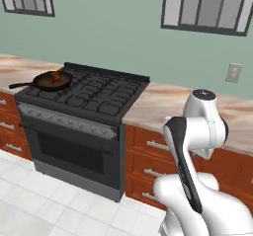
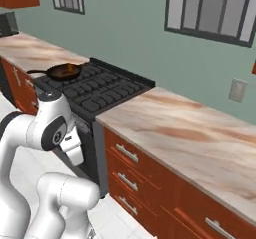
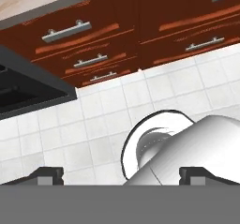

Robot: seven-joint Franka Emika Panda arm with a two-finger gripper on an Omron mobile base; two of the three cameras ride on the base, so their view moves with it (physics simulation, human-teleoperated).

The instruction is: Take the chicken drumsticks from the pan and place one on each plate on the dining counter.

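Note:
The dark pan (image 1: 51, 81) sits on the stove's back left burner, its black handle pointing left; it also shows in the right base view (image 2: 64, 72). Glossy orange-brown chicken drumsticks (image 1: 56, 76) lie inside it, too small to tell apart (image 2: 65, 72). My arm is folded low in front of the wall cabinets, well to the right of the pan. In the hand view my gripper (image 3: 123, 174) points down at the floor, open, with nothing held between its fingertips (image 3: 50, 174). The plates and the dining counter are out of view.
A black stove (image 1: 94, 94) with grates and an oven door stands between marble-topped wall counters (image 2: 175, 128). Red-brown drawers (image 3: 93, 45) with metal handles face me above the white tiled floor (image 3: 93, 120). A wall outlet (image 1: 233, 72) is at the right.

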